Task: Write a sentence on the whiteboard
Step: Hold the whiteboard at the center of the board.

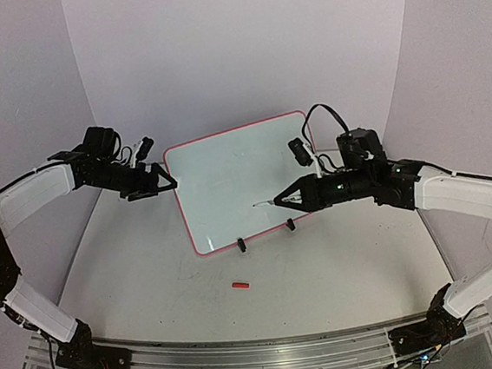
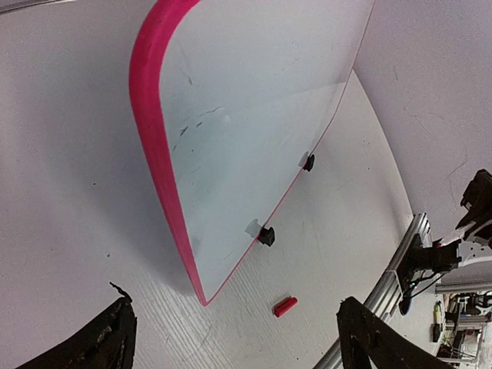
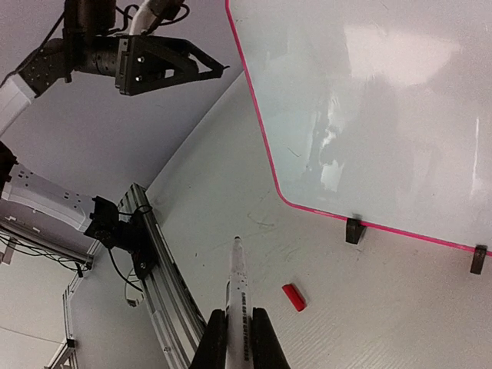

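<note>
The whiteboard (image 1: pixel 228 182) with a pink-red rim stands tilted on two black clip feet (image 1: pixel 242 246) at mid table. No sentence is in view on it; only faint grey smudges (image 2: pixel 192 127) show. My left gripper (image 1: pixel 163 182) hovers open just off the board's left edge, with nothing between its fingers (image 2: pixel 115 330). My right gripper (image 1: pixel 287 200) is shut on a white marker (image 3: pixel 238 288). The uncapped tip (image 1: pixel 257 204) points at the board's lower middle. In the right wrist view the whiteboard (image 3: pixel 369 100) fills the upper right, and the marker tip looks apart from it.
A small red marker cap (image 1: pixel 240 284) lies on the table in front of the board, also seen as the cap (image 2: pixel 284 307) and the cap (image 3: pixel 294 297). Purple walls close in the back and sides. An aluminium rail (image 1: pixel 245 359) runs along the near edge.
</note>
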You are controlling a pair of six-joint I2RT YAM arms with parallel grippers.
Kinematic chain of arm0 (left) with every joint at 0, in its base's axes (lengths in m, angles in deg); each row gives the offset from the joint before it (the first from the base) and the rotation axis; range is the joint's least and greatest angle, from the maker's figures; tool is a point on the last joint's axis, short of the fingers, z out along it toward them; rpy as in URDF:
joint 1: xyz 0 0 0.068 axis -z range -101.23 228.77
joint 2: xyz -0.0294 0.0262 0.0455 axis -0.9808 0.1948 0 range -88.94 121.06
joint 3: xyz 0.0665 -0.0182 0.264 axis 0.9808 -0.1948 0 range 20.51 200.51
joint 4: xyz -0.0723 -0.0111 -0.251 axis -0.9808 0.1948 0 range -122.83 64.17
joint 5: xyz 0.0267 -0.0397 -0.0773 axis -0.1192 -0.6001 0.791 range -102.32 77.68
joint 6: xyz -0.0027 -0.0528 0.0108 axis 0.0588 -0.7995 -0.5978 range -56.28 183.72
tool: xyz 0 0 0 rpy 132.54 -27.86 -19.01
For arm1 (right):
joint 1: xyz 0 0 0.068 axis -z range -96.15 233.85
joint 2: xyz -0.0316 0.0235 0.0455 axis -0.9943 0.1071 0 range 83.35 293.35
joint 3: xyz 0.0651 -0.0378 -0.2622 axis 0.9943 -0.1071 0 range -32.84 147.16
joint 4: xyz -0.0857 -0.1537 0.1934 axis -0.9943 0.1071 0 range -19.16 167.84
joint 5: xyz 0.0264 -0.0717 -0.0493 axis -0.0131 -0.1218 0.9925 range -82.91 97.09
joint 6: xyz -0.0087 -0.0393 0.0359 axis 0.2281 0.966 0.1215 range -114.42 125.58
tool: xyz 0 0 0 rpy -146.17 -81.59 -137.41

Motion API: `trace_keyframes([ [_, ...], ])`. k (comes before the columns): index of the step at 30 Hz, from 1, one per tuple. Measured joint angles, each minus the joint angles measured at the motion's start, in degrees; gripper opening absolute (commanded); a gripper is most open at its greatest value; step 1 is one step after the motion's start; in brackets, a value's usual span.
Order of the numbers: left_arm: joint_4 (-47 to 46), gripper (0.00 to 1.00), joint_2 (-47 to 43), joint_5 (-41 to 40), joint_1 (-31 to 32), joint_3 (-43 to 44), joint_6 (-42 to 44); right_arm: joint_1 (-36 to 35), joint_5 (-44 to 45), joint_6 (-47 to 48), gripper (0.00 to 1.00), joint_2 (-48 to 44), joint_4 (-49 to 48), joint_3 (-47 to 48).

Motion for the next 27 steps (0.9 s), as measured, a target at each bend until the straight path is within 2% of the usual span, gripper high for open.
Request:
trace_keyframes([
  [8, -2.1, 0.7, 8.0, 4.0, -0.2, 5.8, 5.5, -1.0, -1.5, 0.4, 0.0, 6.7, -4.5, 5.8],
  [18, -7.2, 0.51, 11.3, 6.3, -2.5, 6.2, 7.1, -1.0, -1.8, 0.4, 0.0, 16.0, -5.0, 13.7],
  [27, -7.6, 0.32, 11.6, 9.8, -3.3, 6.2, 12.6, -1.0, -2.1, 0.4, 0.0, 24.3, -6.5, 22.4],
])
